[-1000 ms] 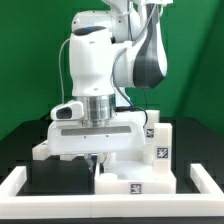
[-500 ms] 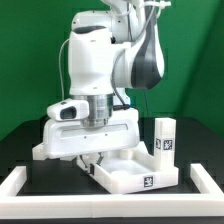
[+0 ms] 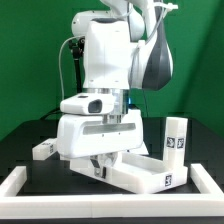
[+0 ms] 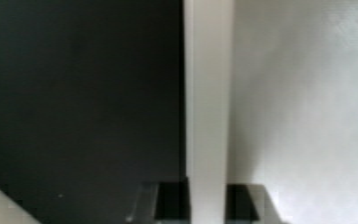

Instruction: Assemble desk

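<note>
at the exterior view's left a small leg block (image 3: 42,150) lies on the black table (image 3: 45,172), behind the white frame (image 3: 60,207). in the middle the gripper (image 3: 100,169) is down low, its fingers (image 4: 171,200) clamped on either side of the desk slab's (image 3: 140,176) raised rim (image 4: 208,100). the slab sits low on the table toward the right. near its far right end a second leg (image 3: 176,138) stands upright.

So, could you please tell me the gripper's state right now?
Gripper: closed on the slab, gripping its rim.
</note>
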`<state>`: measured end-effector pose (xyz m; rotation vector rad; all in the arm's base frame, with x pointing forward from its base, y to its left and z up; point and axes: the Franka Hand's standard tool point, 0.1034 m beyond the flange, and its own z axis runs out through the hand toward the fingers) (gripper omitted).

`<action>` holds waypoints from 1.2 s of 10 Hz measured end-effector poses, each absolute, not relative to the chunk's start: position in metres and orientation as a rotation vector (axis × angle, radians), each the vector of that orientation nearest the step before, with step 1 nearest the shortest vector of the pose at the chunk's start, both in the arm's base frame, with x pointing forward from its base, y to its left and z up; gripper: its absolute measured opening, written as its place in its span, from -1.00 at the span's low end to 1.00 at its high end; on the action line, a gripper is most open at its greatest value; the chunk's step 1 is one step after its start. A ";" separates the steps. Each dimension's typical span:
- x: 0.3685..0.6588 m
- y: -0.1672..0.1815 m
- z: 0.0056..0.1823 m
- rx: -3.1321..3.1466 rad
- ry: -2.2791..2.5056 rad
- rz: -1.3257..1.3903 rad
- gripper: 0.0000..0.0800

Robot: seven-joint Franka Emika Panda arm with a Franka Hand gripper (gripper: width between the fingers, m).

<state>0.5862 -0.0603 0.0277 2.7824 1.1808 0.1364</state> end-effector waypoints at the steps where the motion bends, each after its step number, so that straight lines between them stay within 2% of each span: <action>1: 0.586 -0.062 0.028 2.742 1.254 0.125 -0.87; 4: 0.610 -0.046 0.029 2.469 1.620 0.140 -0.87; 6: 0.628 -0.038 0.036 2.331 1.754 0.140 -0.86; 10: 0.628 -0.037 0.035 2.315 1.769 0.141 -0.86; 12: 0.642 -0.014 0.034 2.223 1.863 0.168 -0.86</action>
